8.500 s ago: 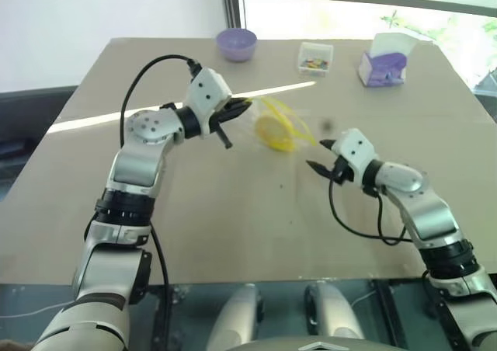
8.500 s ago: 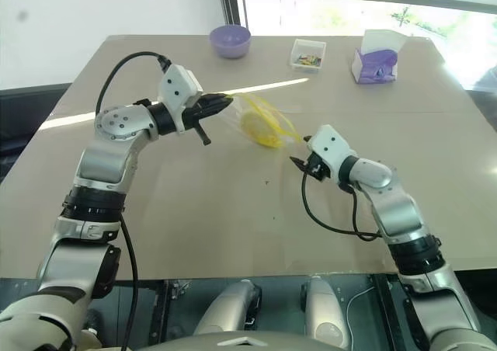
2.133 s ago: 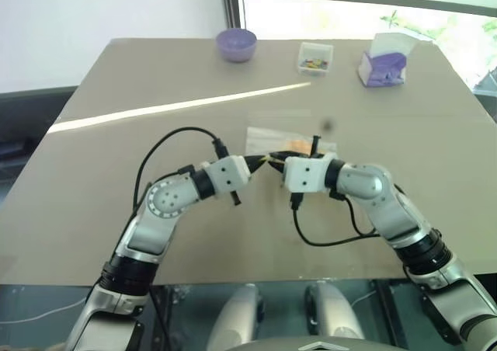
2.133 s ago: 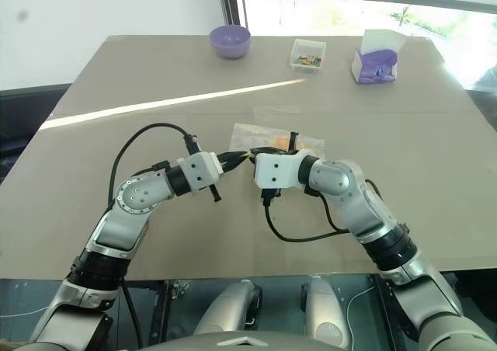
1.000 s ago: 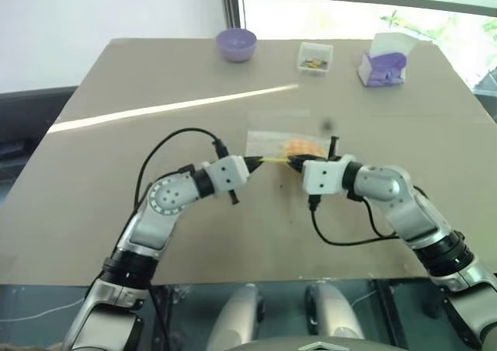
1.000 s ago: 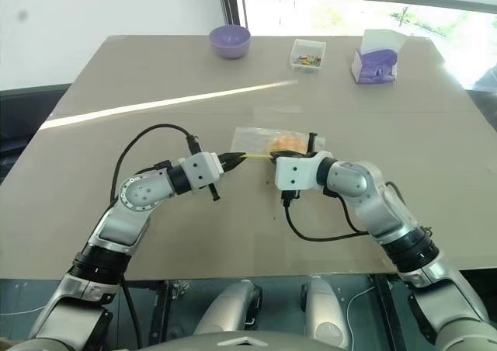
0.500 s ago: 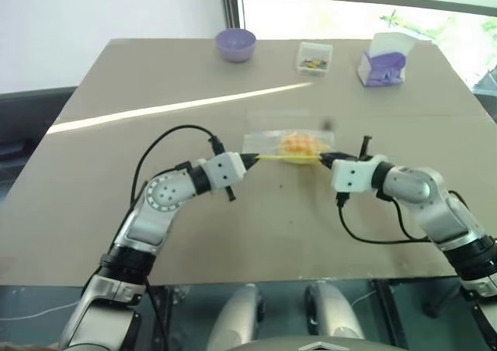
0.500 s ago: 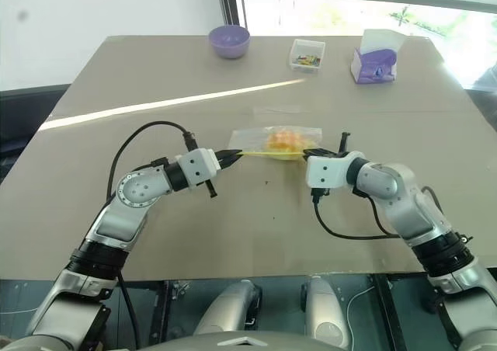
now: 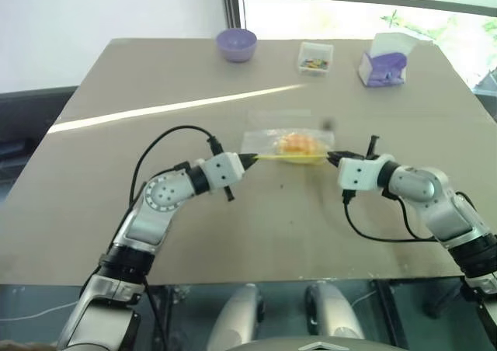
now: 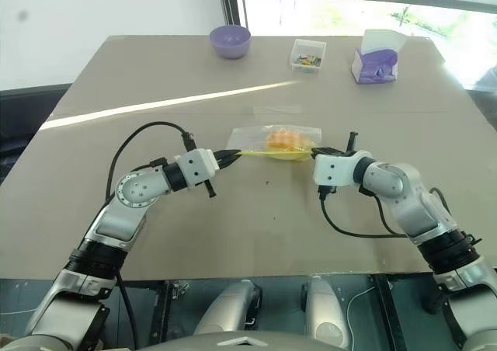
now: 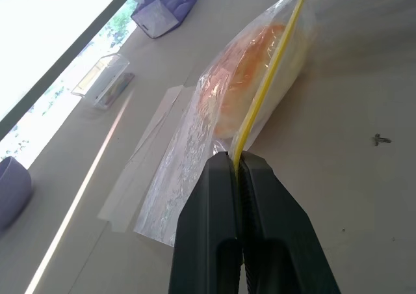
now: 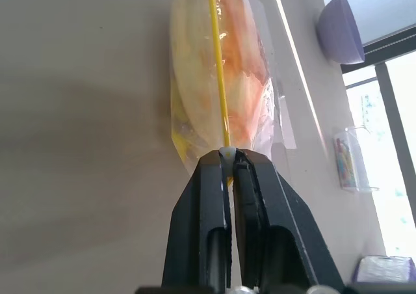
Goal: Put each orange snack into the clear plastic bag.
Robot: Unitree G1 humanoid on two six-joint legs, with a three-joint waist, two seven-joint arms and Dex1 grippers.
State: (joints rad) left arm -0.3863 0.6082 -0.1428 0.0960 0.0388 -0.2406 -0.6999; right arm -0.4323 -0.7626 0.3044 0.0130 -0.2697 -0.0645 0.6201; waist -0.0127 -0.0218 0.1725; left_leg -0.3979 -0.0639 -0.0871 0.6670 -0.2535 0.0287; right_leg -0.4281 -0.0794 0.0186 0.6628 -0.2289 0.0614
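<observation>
The orange snack (image 9: 296, 143) sits inside the clear plastic bag (image 9: 268, 142), each gripper (left gripper (image 9: 250, 159), right gripper (image 9: 331, 160)) clamped on its yellow seal strip (image 9: 287, 158); only letting go seems left.

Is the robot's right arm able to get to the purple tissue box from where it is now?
Probably not right away. The right gripper is shut on the clear plastic bag at its yellow strip, and the purple tissue box stands far off at the table's far edge. Nothing blocks the path, though.
</observation>
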